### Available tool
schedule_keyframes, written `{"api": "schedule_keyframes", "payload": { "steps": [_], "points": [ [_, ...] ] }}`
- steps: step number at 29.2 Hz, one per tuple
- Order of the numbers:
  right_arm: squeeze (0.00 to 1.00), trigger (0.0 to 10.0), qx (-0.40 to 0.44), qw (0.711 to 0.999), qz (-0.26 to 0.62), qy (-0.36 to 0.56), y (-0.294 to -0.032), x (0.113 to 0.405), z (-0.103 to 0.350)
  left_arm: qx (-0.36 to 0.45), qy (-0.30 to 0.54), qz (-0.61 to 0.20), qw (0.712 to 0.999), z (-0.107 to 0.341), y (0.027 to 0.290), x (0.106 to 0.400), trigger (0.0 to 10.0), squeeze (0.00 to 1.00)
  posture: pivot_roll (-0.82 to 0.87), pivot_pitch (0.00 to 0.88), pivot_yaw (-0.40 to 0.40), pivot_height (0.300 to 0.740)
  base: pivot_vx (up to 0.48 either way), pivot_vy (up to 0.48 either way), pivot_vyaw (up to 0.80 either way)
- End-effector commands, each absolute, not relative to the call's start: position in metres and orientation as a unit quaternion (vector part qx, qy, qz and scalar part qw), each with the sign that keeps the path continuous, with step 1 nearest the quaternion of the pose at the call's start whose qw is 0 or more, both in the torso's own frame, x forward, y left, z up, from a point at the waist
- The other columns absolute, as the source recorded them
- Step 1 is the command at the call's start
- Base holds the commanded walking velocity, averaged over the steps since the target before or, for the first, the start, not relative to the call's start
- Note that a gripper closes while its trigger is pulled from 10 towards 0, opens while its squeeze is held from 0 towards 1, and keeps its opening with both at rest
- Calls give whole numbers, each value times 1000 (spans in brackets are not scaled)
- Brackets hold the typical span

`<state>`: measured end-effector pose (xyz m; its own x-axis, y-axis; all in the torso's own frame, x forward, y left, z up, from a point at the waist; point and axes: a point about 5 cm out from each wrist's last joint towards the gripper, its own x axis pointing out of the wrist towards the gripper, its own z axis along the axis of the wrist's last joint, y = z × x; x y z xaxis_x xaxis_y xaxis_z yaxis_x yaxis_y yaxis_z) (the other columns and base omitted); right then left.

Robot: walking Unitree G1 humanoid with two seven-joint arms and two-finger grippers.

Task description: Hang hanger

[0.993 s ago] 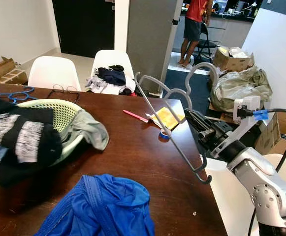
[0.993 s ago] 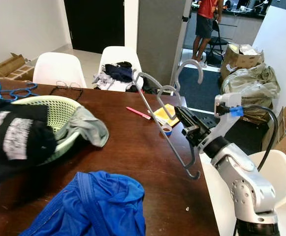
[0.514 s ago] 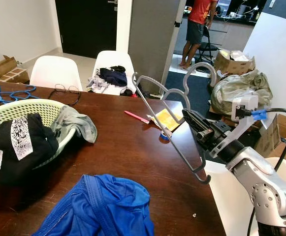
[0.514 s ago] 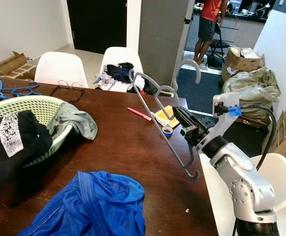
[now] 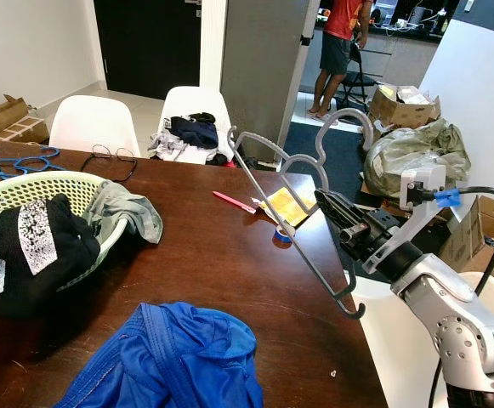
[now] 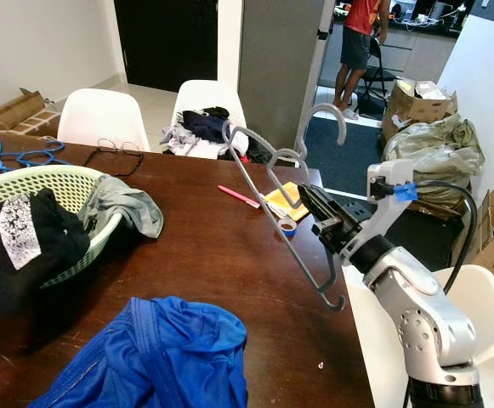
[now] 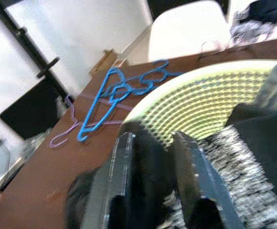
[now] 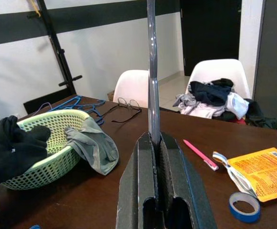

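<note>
A grey hanger (image 5: 293, 228) is held up over the brown table's (image 5: 229, 272) right edge, hook end uppermost. My right gripper (image 5: 332, 204) is shut on its bar (image 8: 151, 71), and the closed fingers (image 8: 174, 191) show in the right wrist view. My left gripper (image 7: 152, 138) is pressed into a black garment with white patches (image 5: 34, 246) that lies in the pale green basket (image 5: 25, 183) at the table's left. Dark cloth sits between its fingers (image 7: 121, 176). A crumpled blue garment (image 5: 170, 357) lies at the table's near edge.
Blue hangers (image 5: 0, 161) lie beyond the basket. Glasses (image 5: 110, 155), a pink pen (image 5: 234, 201), a yellow packet (image 5: 285, 204) and blue tape (image 5: 283, 234) are on the table. White chairs (image 5: 93, 126) stand behind it. A person (image 5: 336, 42) stands far back, with boxes and bags (image 5: 412, 140) to the right.
The black garment, spread wide over the basket a second ago, has sunk into it. The right arm and hanger have held still. The view has shifted slightly.
</note>
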<state>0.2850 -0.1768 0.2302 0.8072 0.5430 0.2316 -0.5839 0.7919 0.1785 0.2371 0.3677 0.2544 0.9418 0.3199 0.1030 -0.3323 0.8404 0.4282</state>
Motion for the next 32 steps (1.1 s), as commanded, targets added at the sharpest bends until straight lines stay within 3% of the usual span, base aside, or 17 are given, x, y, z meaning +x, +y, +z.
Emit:
{"api": "schedule_keyframes", "payload": {
  "steps": [1, 2, 3, 10, 12, 14, 18, 19, 21, 22, 23, 24, 27, 29, 30, 32],
  "points": [
    [0, 10000, 123, 943, 299, -79, -178, 286, 230, 224, -14, 133, 965, 250, 355, 242, 10000, 1000, 56, 7, -109, 740, 0, 0, 0],
    [0, 10000, 123, 943, 299, -79, -178, 286, 230, 224, -14, 133, 965, 250, 355, 242, 10000, 1000, 56, 7, -109, 740, 0, 0, 0],
    [0, 10000, 123, 943, 299, -79, -178, 286, 229, 219, -13, 114, 969, 249, 349, 244, 10000, 0, 56, 6, -110, 740, 0, 0, 0],
    [0, 10000, 123, 943, 299, -79, -179, 286, 230, 179, -43, 56, 981, 265, 336, 245, 10000, 0, 56, 6, -110, 740, 0, 0, 0],
    [0, 10000, 123, 943, 299, -80, -179, 286, 230, 170, -72, 45, 982, 289, 338, 240, 10000, 0, 61, 8, -111, 740, 0, 0, 0],
    [0, 10000, 124, 943, 300, -79, -179, 287, 229, 145, -75, 123, 979, 295, 353, 234, 10000, 0, 68, 10, -111, 740, 0, 0, 0],
    [0, 10000, 124, 942, 300, -79, -178, 287, 229, 131, -66, 164, 975, 289, 360, 229, 10000, 0, 72, 11, -114, 740, 0, 0, 0],
    [0, 10000, 124, 942, 302, -78, -177, 287, 229, 65, -68, 247, 964, 275, 374, 219, 10000, 0, 76, 12, -116, 740, 0, 0, 0],
    [0, 10000, 124, 942, 302, -78, -177, 287, 229, 65, -68, 247, 964, 275, 374, 219, 10000, 0, 76, 12, -116, 740, 0, 0, 0],
    [0, 10000, 125, 941, 303, -77, -177, 288, 228, 2, -70, 304, 950, 260, 382, 207, 10000, 0, 77, 11, -116, 740, 0, 0, 0],
    [0, 10000, 125, 941, 303, -77, -177, 288, 228, 2, -70, 304, 950, 260, 382, 207, 10000, 0, 77, 11, -116, 740, 0, 0, 0],
    [0, 10000, 126, 941, 305, -76, -177, 288, 228, -66, -82, 355, 929, 243, 386, 194, 10000, 0, 88, 14, -123, 740, 0, 0, 0],
    [0, 10000, 126, 941, 305, -76, -177, 288, 228, -66, -82, 355, 929, 243, 386, 194, 10000, 0, 88, 14, -123, 740, 0, 0, 0],
    [0, 10000, 127, 939, 310, -74, -175, 291, 227, -199, -100, 388, 894, 207, 377, 179, 10000, 0, 109, 9, -131, 740, 0, 0, 0],
    [0, 10000, 127, 939, 310, -74, -175, 291, 227, -199, -100, 388, 894, 207, 377, 179, 10000, 0, 109, 9, -131, 740, 0, 0, 0],
    [0, 10000, 127, 937, 317, -73, -171, 294, 227, -278, -100, 395, 870, 177, 363, 173, 10000, 0, 109, 8, -131, 740, 0, 0, 0]
  ]
}}
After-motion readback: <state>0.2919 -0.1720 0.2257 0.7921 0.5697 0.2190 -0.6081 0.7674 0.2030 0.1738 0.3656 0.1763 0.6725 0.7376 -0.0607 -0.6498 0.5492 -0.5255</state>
